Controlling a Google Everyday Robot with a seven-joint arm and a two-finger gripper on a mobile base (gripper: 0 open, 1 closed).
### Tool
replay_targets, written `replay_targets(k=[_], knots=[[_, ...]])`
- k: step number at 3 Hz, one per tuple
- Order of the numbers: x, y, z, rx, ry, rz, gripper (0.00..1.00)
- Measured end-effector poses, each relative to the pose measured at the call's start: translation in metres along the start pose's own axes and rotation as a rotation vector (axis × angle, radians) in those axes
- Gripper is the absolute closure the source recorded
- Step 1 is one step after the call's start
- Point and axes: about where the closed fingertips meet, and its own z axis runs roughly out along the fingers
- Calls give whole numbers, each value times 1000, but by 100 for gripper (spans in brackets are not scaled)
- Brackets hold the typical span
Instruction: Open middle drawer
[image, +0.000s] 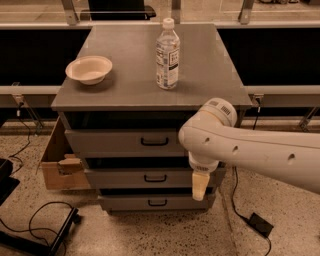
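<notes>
The grey metal cabinet (150, 97) has three wide drawers. The middle drawer (135, 178) has a flat grey front with a small black centre handle (155, 178) and stands out about as far as the other two. My white arm reaches in from the right. My gripper (199, 186) hangs pointing down in front of the right end of the middle drawer, to the right of the handle and apart from it.
A cream bowl (89, 69) and a clear water bottle (167, 48) stand on the cabinet top. An open cardboard box (59, 162) sits on the floor at the cabinet's left. Black cables (35, 220) and a power adapter (261, 224) lie on the floor.
</notes>
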Motion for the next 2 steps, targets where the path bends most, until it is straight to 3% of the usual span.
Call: replay_targets(k=[1, 2], knots=[[-2, 24, 43, -43, 14, -53, 0], [-9, 35, 84, -50, 12, -104, 0]])
